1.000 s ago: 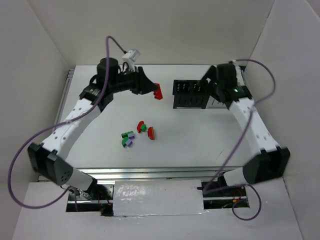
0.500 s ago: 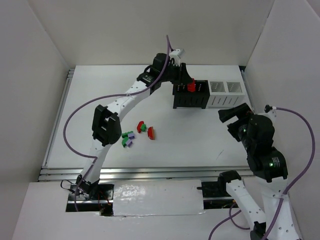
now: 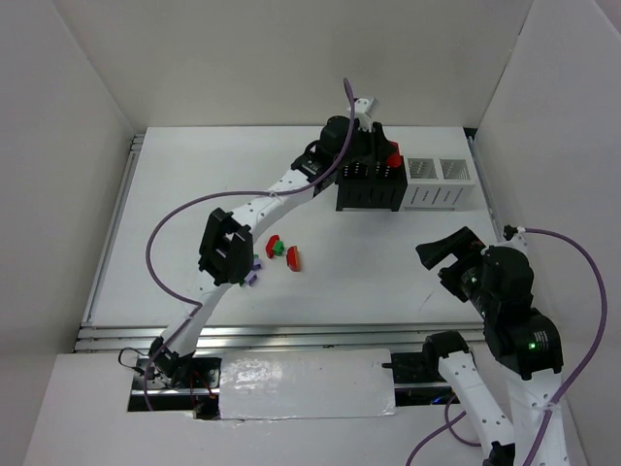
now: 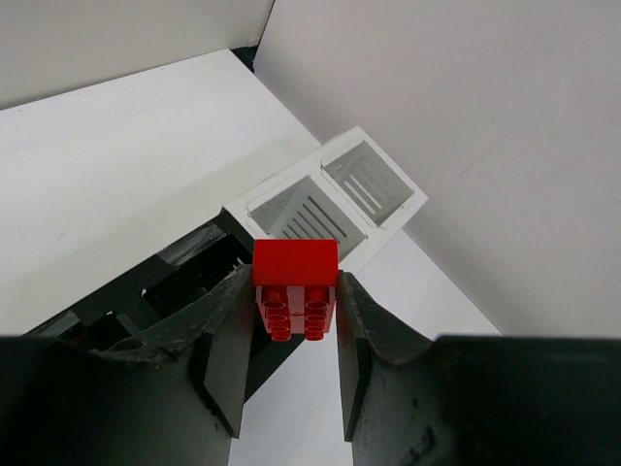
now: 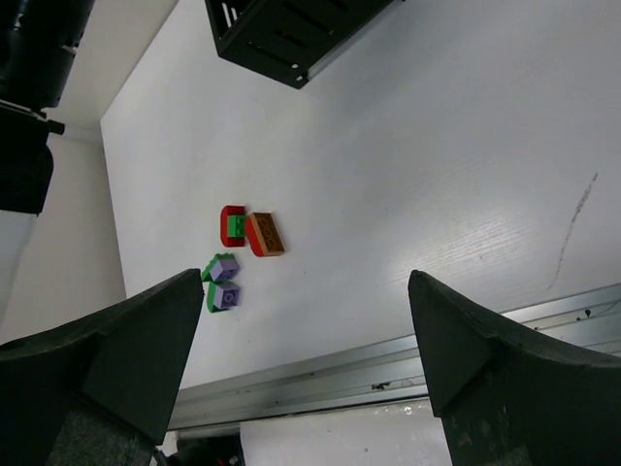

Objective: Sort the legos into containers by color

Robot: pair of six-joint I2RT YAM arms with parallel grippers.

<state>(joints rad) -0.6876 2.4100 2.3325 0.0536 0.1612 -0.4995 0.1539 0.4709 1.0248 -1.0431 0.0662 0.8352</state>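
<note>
While the white table (image 3: 194, 184) carries a joined row of black and white ribbed plastic bins (image 3: 367, 200) at its far right, the left gripper (image 4: 294, 291) hangs over the black ones, clamping a small red studded brick (image 4: 295, 264). Near right, the right gripper (image 5: 303, 282) gapes empty; loose tiny coloured bricks (image 3: 281, 249) cluster mid-table.

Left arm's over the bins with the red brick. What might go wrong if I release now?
1. The red brick appears to hang near the edge where the black bins meet the white bins. Released here, it may hit a rim or drop into the wrong bin.
2. The left fingers pinch only its sides near their tips, so it could slip out early.
</note>
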